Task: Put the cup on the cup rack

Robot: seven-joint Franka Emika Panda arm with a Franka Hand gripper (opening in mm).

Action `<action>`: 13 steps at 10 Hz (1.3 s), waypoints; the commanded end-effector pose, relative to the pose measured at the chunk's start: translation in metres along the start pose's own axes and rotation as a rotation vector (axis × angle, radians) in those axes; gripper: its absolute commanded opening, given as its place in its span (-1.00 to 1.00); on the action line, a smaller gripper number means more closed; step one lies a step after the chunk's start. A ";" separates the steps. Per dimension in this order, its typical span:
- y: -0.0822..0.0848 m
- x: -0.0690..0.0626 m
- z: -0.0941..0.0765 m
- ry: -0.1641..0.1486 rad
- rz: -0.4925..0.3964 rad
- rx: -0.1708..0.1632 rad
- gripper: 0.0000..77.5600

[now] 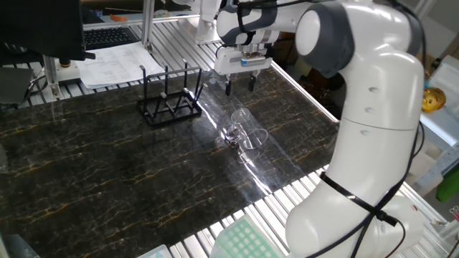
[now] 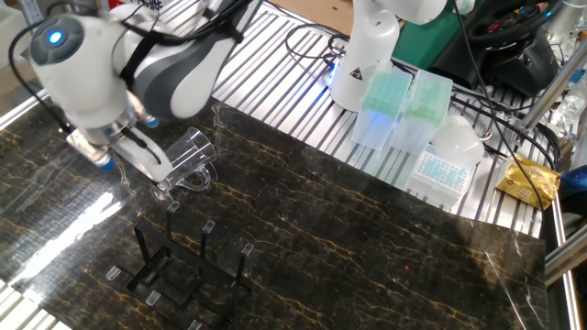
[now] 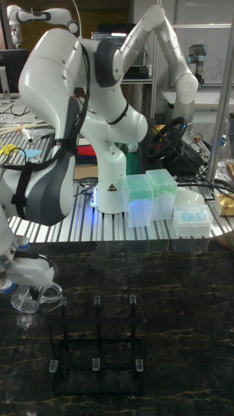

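1. While lying on its side on the table (image 1: 107, 165), cup (image 1: 244, 131): near cup rack (image 1: 169, 100), ungrasped.
2. Gripper (image 1: 240, 81): spread, empty, raised beyond cup; presumably approaching.

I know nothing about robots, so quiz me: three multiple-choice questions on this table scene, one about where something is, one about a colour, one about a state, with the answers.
1. Where is the cup?
A. on the dark marble table
B. hanging on the rack
C. on the papers

2. What colour is the cup rack?
A. white
B. black
C. red

3. How does the cup lie?
A. upright
B. upside down on a peg
C. tipped on its side

Answers:
1 A: it rests on the tabletop, apart from the rack.
2 B: its wire frame and pegs are black in every view.
3 C: its open mouth faces sideways. The gripper hangs above the table with its fingers apart, holding nothing.
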State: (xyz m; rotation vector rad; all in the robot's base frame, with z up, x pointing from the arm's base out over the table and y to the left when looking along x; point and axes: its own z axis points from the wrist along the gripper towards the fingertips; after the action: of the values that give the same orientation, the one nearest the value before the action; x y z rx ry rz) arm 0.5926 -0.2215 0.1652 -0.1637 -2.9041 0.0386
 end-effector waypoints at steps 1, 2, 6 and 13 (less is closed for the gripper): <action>-0.002 -0.001 0.001 0.034 0.047 -0.013 1.00; -0.002 -0.001 0.004 0.035 0.054 -0.018 1.00; -0.003 0.002 0.019 0.021 0.067 -0.017 1.00; -0.002 0.009 0.025 -0.057 0.108 -0.028 1.00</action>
State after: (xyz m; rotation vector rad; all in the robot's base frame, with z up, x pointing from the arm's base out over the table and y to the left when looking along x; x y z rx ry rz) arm 0.5796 -0.2222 0.1428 -0.3069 -2.9424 0.0236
